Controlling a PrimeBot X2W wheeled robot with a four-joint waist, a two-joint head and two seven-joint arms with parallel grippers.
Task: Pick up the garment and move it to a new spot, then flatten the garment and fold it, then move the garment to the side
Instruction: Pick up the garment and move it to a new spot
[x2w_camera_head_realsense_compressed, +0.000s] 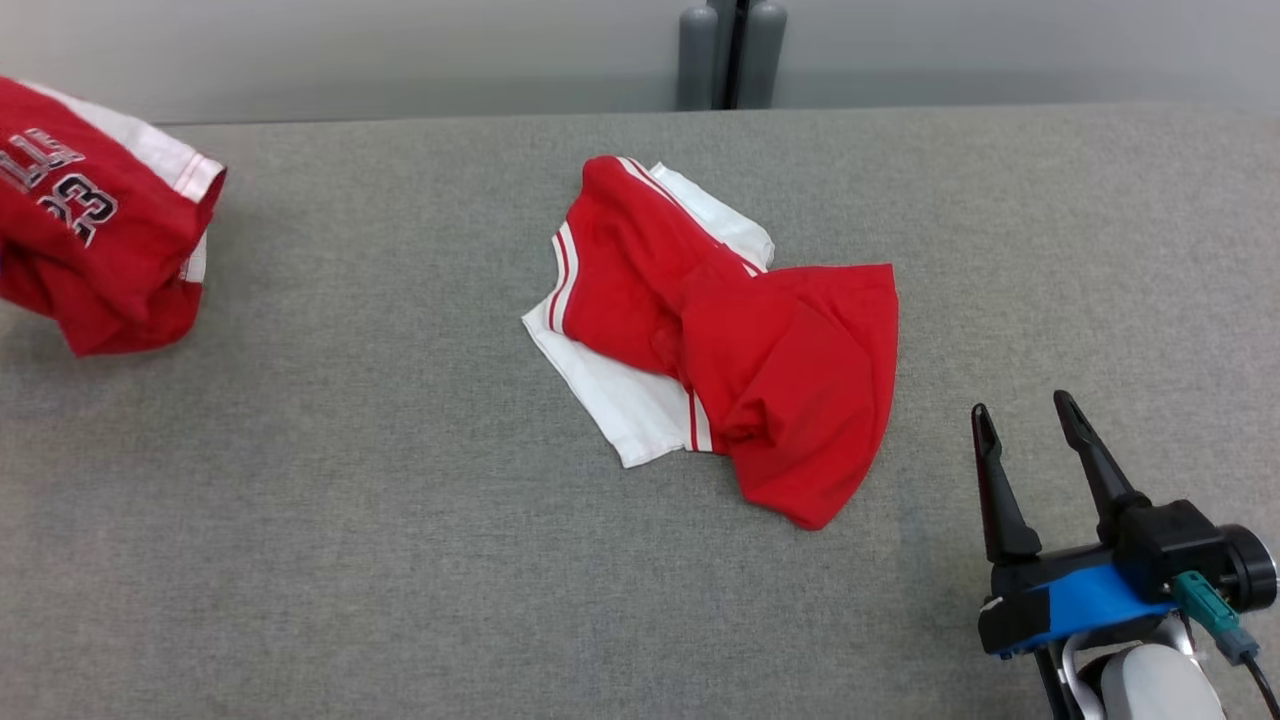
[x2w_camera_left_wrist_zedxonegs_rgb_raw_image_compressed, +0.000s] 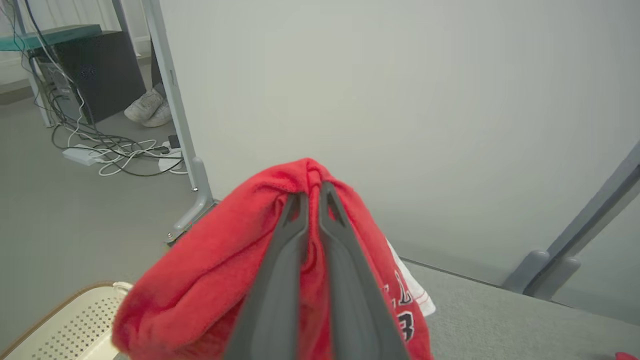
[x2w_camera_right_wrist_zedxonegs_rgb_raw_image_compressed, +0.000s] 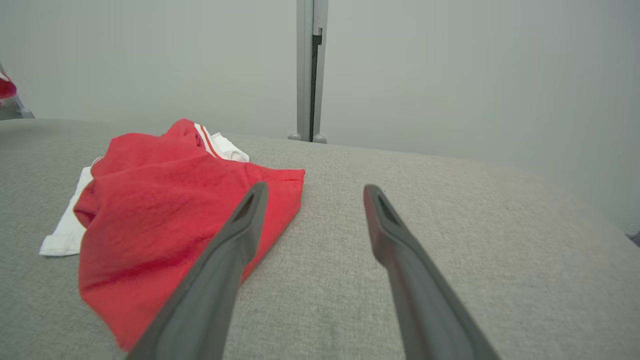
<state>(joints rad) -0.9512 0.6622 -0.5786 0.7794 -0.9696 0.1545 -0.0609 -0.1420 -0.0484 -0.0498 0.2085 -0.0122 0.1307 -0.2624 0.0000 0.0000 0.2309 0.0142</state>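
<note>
A red garment (x2w_camera_head_realsense_compressed: 100, 230) with white trim and printed numbers hangs bunched at the far left of the grey table (x2w_camera_head_realsense_compressed: 400, 500), lifted off the surface. My left gripper (x2w_camera_left_wrist_zedxonegs_rgb_raw_image_compressed: 312, 197) is shut on a fold of this garment (x2w_camera_left_wrist_zedxonegs_rgb_raw_image_compressed: 210, 280), whose red cloth wraps around both fingers. A second red and white garment (x2w_camera_head_realsense_compressed: 720, 330) lies crumpled at the table's middle. My right gripper (x2w_camera_head_realsense_compressed: 1022, 405) stands open at the lower right, just right of that crumpled garment (x2w_camera_right_wrist_zedxonegs_rgb_raw_image_compressed: 165, 200), with nothing between its fingers (x2w_camera_right_wrist_zedxonegs_rgb_raw_image_compressed: 240, 235).
A grey partition wall with a post (x2w_camera_head_realsense_compressed: 730, 55) runs behind the table. In the left wrist view, a white perforated basket (x2w_camera_left_wrist_zedxonegs_rgb_raw_image_compressed: 65, 325) sits below the table's left end. Cables (x2w_camera_left_wrist_zedxonegs_rgb_raw_image_compressed: 100, 150) and a person's shoes (x2w_camera_left_wrist_zedxonegs_rgb_raw_image_compressed: 147, 107) are on the floor.
</note>
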